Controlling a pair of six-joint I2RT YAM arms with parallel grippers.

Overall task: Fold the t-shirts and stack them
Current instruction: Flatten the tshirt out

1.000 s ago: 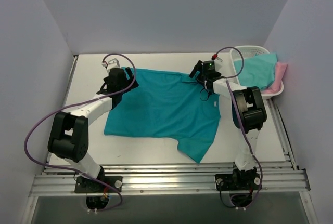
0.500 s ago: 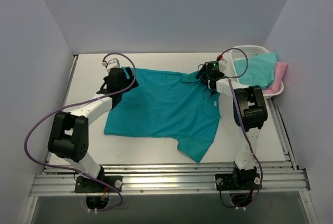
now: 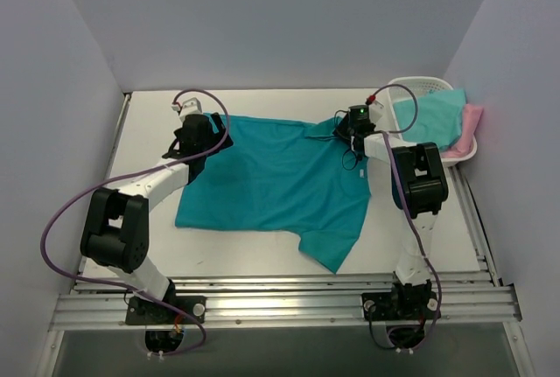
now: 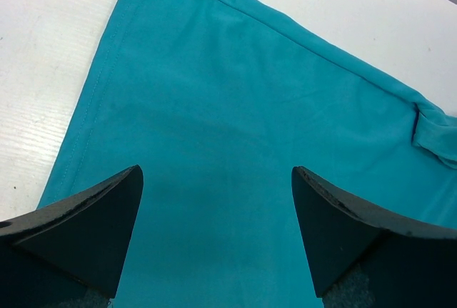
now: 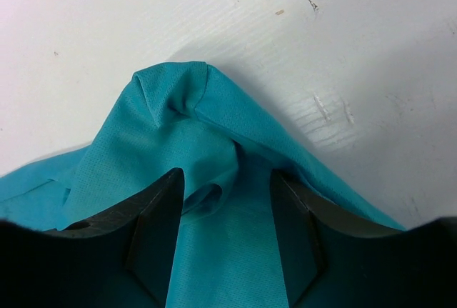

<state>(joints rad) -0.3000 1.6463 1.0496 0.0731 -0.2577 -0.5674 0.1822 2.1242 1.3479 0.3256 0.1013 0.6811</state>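
You see the deep teal tee spread flat on the counter. The left end effector hangs released above its far left corner. The right end effector straddles a raised fold at the far right edge; whether it grips this fold, I cannot tell.

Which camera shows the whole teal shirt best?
The top camera. There the teal shirt lies spread out on the table, and all of it shows except what the arms cover. The left wrist camera shows only a flat patch by a hem. The right wrist camera shows only a bunched-up bit.
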